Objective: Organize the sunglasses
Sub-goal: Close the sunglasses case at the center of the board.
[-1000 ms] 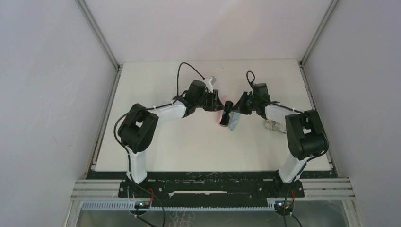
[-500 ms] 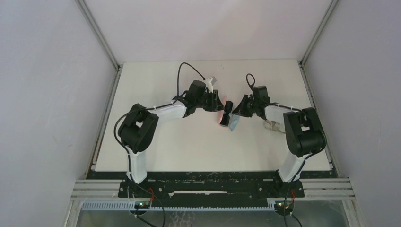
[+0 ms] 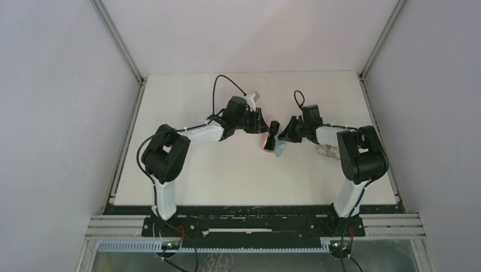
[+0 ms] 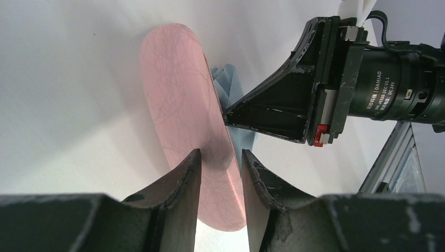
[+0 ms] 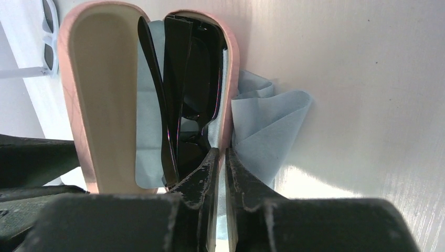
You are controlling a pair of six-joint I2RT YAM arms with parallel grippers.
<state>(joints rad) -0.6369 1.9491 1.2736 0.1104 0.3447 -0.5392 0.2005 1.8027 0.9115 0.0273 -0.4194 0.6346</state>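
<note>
The pink case (image 5: 73,79) stands open on the table, lid to the left in the right wrist view. Folded black sunglasses (image 5: 191,79) sit in its other half on a light-blue cloth (image 5: 267,121) that spills out over the rim. My right gripper (image 5: 219,155) is pinched on that half's rim and the cloth. My left gripper's fingers are apart against the lid (image 4: 178,94). From above, the case (image 3: 266,141) and black sunglasses (image 3: 274,129) lie between both grippers. White sunglasses (image 5: 50,31) lie on the table beyond the case.
A pale object (image 3: 327,150) lies on the table under my right forearm. Metal posts and grey walls (image 3: 68,113) close in the table on both sides and behind. The left arm's black cable (image 3: 218,85) loops above its wrist.
My right arm's elbow has drawn in toward the centre and its wrist has shifted slightly. The left gripper and the case have stayed put.
</note>
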